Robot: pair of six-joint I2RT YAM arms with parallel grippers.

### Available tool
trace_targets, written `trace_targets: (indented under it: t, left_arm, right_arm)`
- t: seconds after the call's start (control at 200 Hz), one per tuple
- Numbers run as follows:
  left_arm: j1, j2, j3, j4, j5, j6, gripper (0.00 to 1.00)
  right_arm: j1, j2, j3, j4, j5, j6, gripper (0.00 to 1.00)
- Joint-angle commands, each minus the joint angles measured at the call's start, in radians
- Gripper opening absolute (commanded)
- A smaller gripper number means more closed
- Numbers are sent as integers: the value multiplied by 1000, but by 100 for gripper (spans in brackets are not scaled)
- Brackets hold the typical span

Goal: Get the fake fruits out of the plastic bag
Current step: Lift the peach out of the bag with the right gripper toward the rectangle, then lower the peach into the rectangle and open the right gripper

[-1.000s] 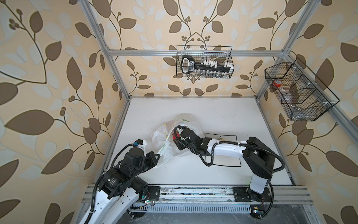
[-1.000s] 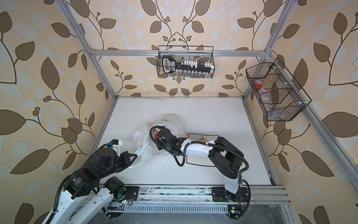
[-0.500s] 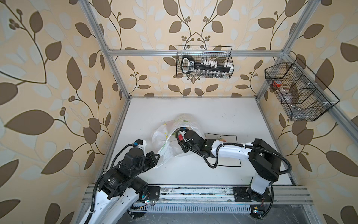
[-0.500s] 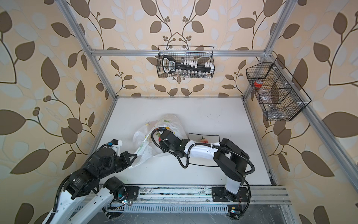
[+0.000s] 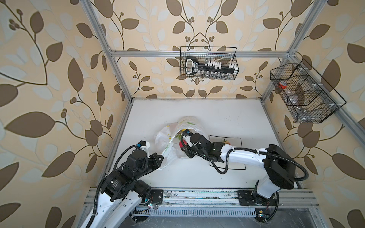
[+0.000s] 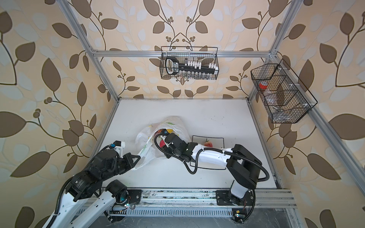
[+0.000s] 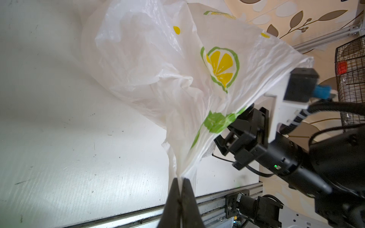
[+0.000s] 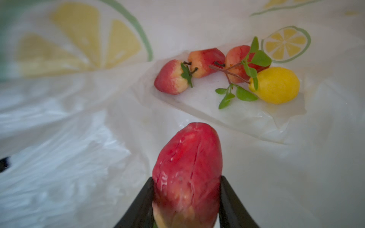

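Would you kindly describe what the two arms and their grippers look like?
The left arm and right arm have white link shells, black joint housings and ribbed black cables. The left gripper and right gripper have slim tapered black fingers. White camera brackets carry blue plugs.

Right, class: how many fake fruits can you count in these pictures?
6. One red fruit is in the right gripper; three red-pink fruits and a lemon lie in the plastic bag; another fruit sits on the plate. Folds may hide more.
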Motion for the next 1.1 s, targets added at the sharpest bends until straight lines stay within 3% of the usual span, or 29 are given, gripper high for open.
trace_targets:
  t: [0.0, 0.52, 0.63, 0.76, 0.885, 1.095]
  left_arm:
    - [-10, 24, 3, 56, -19, 7, 0]
    - [-9, -2, -8, 45, -30, -5, 0]
    - [-10, -8, -5, 38, -36, -7, 0]
    - [-9, -19, 1, 24, -44, -7, 0]
    - [-9, -31, 6, 12, -45, -6, 0]
    - [-9, -37, 8, 12, -42, -7, 0]
  right_arm:
    - [17, -73, -12, -36, -88, -36, 34]
    - [-10, -546, -135, -186, -118, 69, 33]
    - [-24, -673, -167, -247, -61, 117, 33]
    - [-82, -798, -208, -350, 104, 202, 33]
    - [-176, -841, -291, -436, 181, 301, 31]
    - [-207, -793, -471, -393, 143, 439, 30]
